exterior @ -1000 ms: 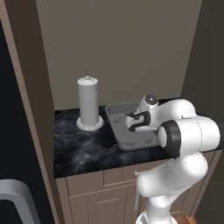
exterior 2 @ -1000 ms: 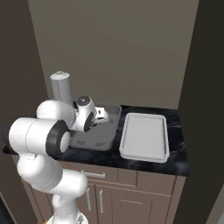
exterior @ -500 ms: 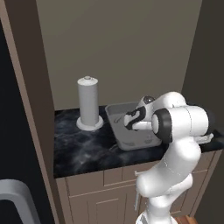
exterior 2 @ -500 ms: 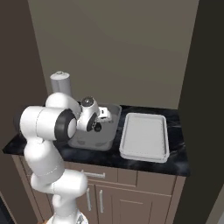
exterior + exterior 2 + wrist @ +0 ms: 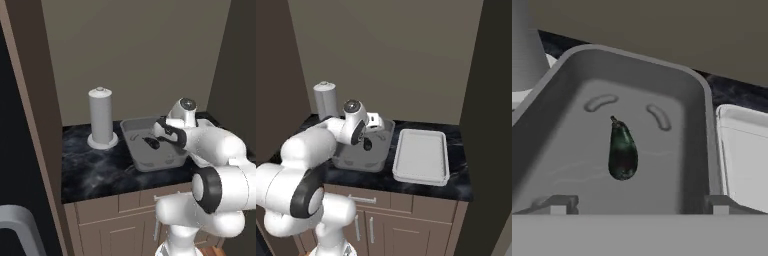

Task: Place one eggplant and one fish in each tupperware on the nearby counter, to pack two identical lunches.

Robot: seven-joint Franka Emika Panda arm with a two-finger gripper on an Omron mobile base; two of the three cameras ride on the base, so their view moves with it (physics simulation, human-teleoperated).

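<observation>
While the gripper (image 5: 637, 206) hangs over the near end of the dark grey tupperware (image 5: 704, 120), its two finger tips (image 5: 554, 205) stand spread far apart with nothing between them. On the floor of that container lies a dark green-black eggplant (image 5: 622, 152), alone and roughly central. In the hand view its long axis runs up and down the picture, the thin stem end pointing toward the far wall and the rounded fat end toward the gripper. In the right base view the eggplant (image 5: 367, 145) shows as a small dark shape just below the hand. Two curved raised marks sit on the container floor beyond the stem; no writing or label can be read on anything. A second, paler tupperware (image 5: 421, 156) sits just beside the first on the black marbled counter (image 5: 95, 167). Behind the dark container's other side stands a tall grey cylinder (image 5: 101, 117) on a round base.
</observation>
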